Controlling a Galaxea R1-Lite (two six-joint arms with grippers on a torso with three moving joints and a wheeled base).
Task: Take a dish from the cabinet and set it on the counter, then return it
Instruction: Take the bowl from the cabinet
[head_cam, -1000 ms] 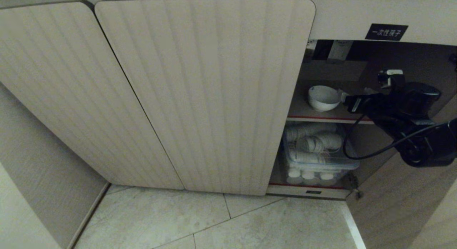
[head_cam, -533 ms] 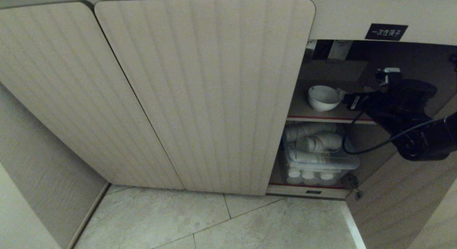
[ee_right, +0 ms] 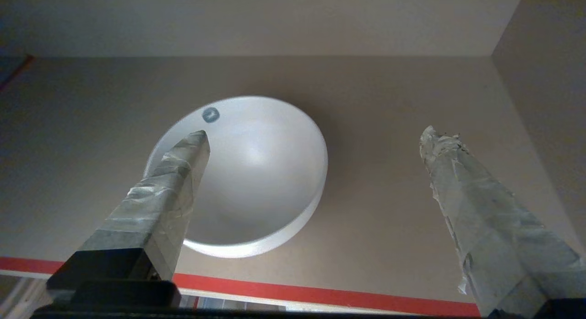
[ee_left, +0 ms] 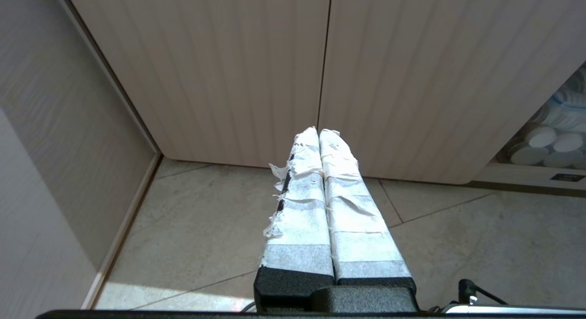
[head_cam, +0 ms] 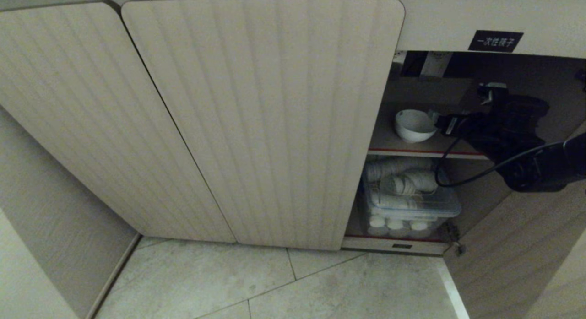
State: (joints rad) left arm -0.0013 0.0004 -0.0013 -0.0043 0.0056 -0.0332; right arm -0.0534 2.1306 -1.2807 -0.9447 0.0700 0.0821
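Note:
The dish (head_cam: pixel 414 125), a small white bowl, sits upright on the upper shelf (head_cam: pixel 389 143) of the open cabinet (head_cam: pixel 256 117). My right gripper (head_cam: pixel 440 122) reaches into that compartment, right beside the bowl's right rim. In the right wrist view the gripper (ee_right: pixel 317 135) is open wide: one taped finger (ee_right: pixel 178 181) lies across the dish (ee_right: pixel 261 172), the other (ee_right: pixel 462 181) stands well off to its side. Nothing is held. My left gripper (ee_left: pixel 319 131) hangs shut and empty above the floor. The counter is out of view.
On the lower shelf a clear bin (head_cam: pixel 407 204) holds stacks of white cups and lids. Two closed fluted doors fill the left. The open door (head_cam: pixel 517 259) stands at the right. The shelf's red front edge (ee_right: pixel 320 294) runs just below the right gripper.
My right arm has moved a little further in towards the bowl, its fingers still spread wide. The bowl has stayed where it was.

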